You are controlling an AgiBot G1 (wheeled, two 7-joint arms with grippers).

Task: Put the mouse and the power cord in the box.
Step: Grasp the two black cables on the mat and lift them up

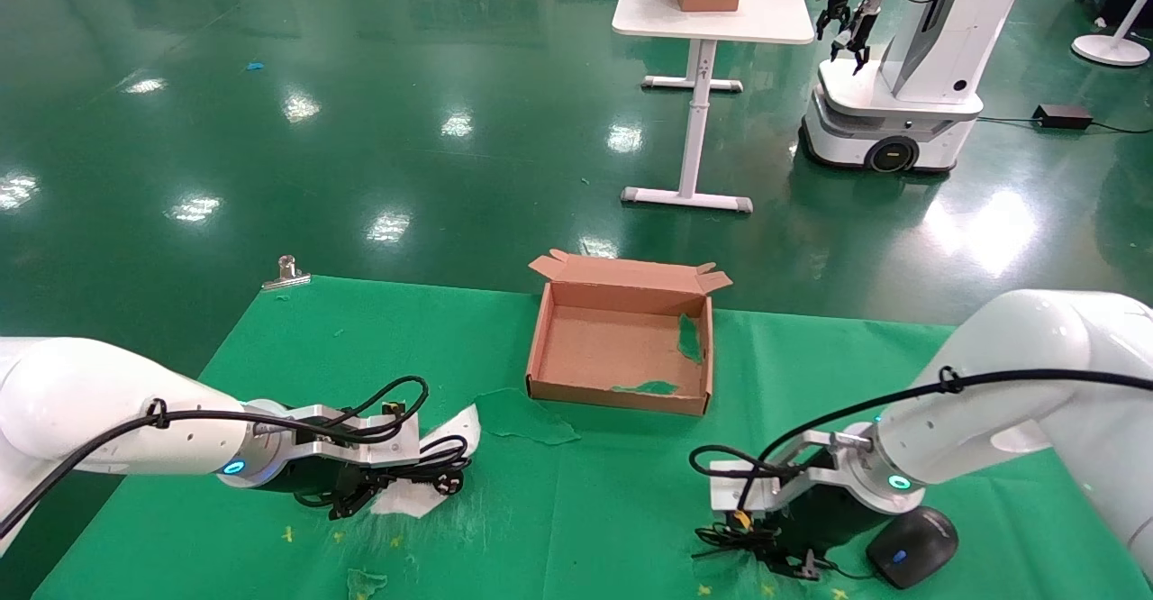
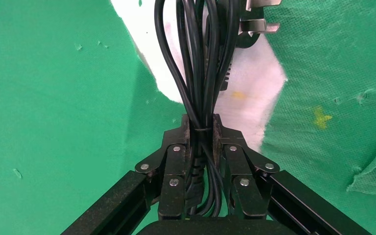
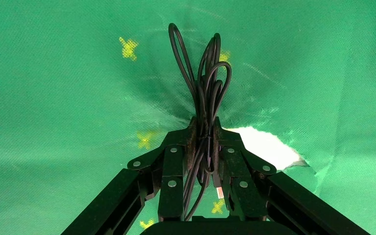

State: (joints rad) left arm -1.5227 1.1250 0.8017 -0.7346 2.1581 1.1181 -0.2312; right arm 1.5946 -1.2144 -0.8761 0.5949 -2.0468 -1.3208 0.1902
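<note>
Nearest, a black palm-sized mouse (image 1: 912, 542) lies on the torn green-covered surface (image 1: 585, 492); right gripper (image 1: 793, 559) fingers clamp its thin black cable (image 3: 205, 93). Left gripper (image 1: 356, 496) fingers clamp the thick black power cord (image 2: 200, 63) over a white tear. Between them stands the shallow brown cardboard box (image 1: 621, 339). Beyond, glossy green floor (image 1: 360, 86), a white table (image 1: 712, 5) and another white robot (image 1: 910, 59).

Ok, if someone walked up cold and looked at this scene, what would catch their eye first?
Probably both arms down on the green table, each clamped on a bundle of black cable: the left gripper shut on the power cord at near left, the right gripper shut on the mouse's thin cable at near right, with the mouse beside it. Between and beyond them the box sits open, holding only green scraps.
</note>
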